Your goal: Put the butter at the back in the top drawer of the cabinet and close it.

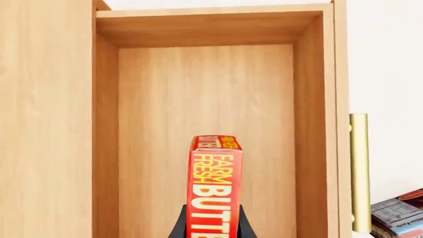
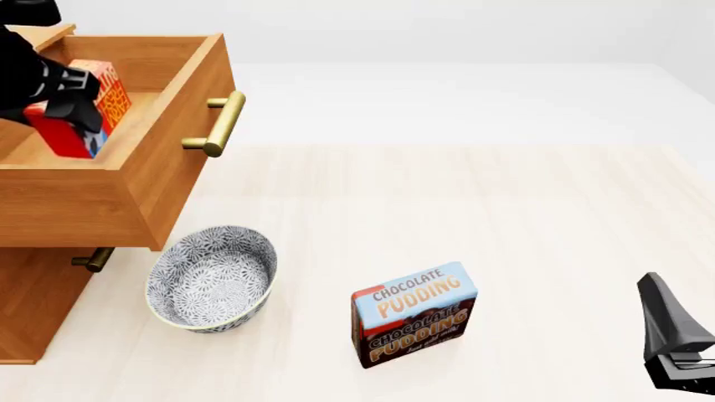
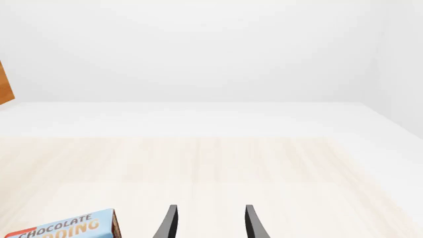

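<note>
Two claws, two boxes, one bowl, one cabinet [image 2: 45,310] on the bench [image 2: 537,218]. Only two brass handles show in the front view, the top drawer's and a bit of one below it.

The butter [image 1: 215,191] is a small red box, orange-yellow "FARM FRESH BUTTER" lettering running up its narrow face, and the left claw [image 1: 211,225] is clamped on it, black fingers [image 1: 180,227] pressed to either side at the bottom edge. The box sits inside the top drawer [image 2: 167,159], which is pulled right out; whether it touches the drawer floor I cannot tell.

Apart from the butter and the claw, nothing else shows in the drawer. The patterned bowl [image 2: 213,278] stands near the cabinet, nothing in it. The chocolate pudding box [image 2: 414,314] stands upright mid-bench.

The right claw [image 3: 209,223] hovers low by the near edge, fingers spread, gripping nothing.
</note>
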Available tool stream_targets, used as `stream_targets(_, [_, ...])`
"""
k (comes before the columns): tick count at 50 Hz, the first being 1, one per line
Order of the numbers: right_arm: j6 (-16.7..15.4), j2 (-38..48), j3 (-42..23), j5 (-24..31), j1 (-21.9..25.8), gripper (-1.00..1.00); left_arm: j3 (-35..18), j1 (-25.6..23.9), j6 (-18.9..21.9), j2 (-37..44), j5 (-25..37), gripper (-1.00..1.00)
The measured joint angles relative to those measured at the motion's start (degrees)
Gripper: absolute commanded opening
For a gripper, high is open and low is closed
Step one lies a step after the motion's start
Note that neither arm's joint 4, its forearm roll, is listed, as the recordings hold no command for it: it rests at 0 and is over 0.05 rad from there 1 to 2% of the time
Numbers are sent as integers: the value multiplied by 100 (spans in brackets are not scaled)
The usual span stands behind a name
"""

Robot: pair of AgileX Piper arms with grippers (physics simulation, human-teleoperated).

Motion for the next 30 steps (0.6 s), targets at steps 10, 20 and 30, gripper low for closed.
stream_targets(10, [0, 0, 0, 0, 0, 100, -3, 51, 23, 59, 0, -100])
stream_targets(20, [0, 0, 0, 0, 0, 100, -20, 64, 21, 119, 0, -100])
stream_targets(30, [0, 0, 0, 0, 0, 100, -38, 79, 16, 166, 0, -100])
